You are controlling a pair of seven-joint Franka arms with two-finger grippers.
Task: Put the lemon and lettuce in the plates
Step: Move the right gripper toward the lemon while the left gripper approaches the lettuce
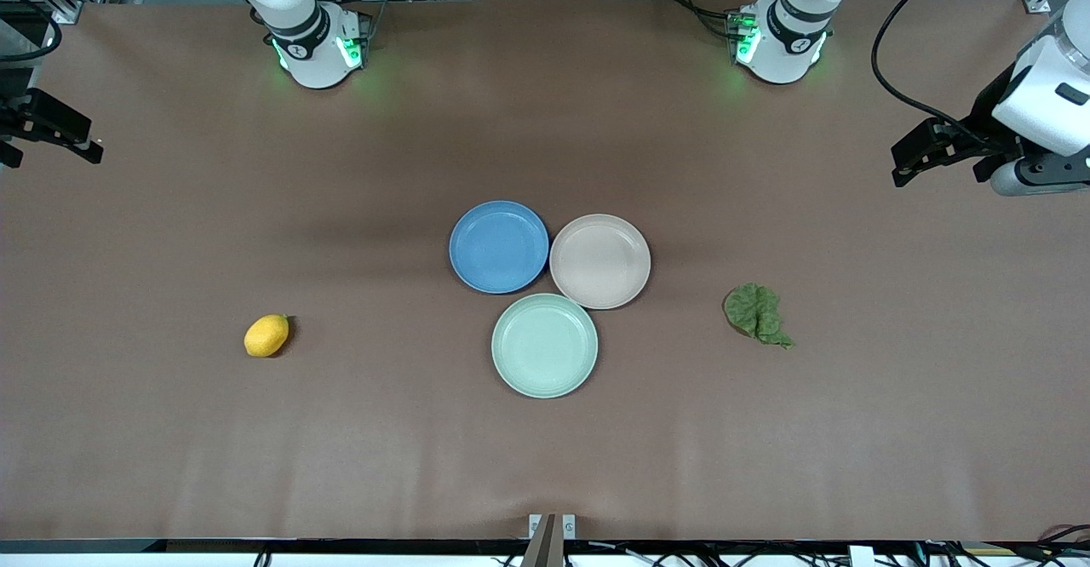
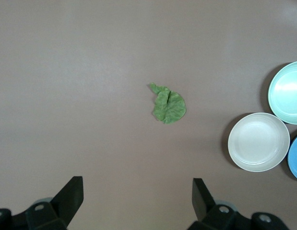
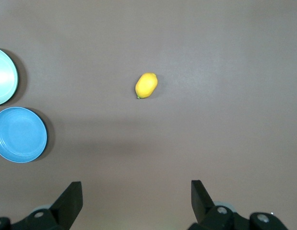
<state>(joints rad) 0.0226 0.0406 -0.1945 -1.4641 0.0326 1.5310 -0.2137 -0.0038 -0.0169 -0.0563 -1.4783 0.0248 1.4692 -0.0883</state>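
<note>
— Brown matte table (image 1: 170, 431) under you, wide and flat. What lies on it?

— Three round shallow plates cluster at its middle, rims just beside one another: a blue plate (image 1: 499, 247), a pale beige-pink plate (image 1: 600, 261) next to it toward my left arm's end, and a pale mint-green plate (image 1: 545, 346) nearer the front edge than both. All three are bare.

— And the food?

— The small oval yellow lemon (image 1: 266, 335) with bumpy skin sits on the bare table toward my right arm's end, well apart from the plates. The dark green wrinkly lettuce leaf (image 1: 756, 314) lies flat toward my left arm's end, near the beige-pink plate but not touching it.

— Your pincers?

— My left gripper (image 1: 904, 163) hangs high over the table at the left arm's end, fingers spread wide apart, holding nothing. My right gripper (image 1: 51, 137) hangs high over the table at the right arm's end, also spread wide and holding nothing.
</note>
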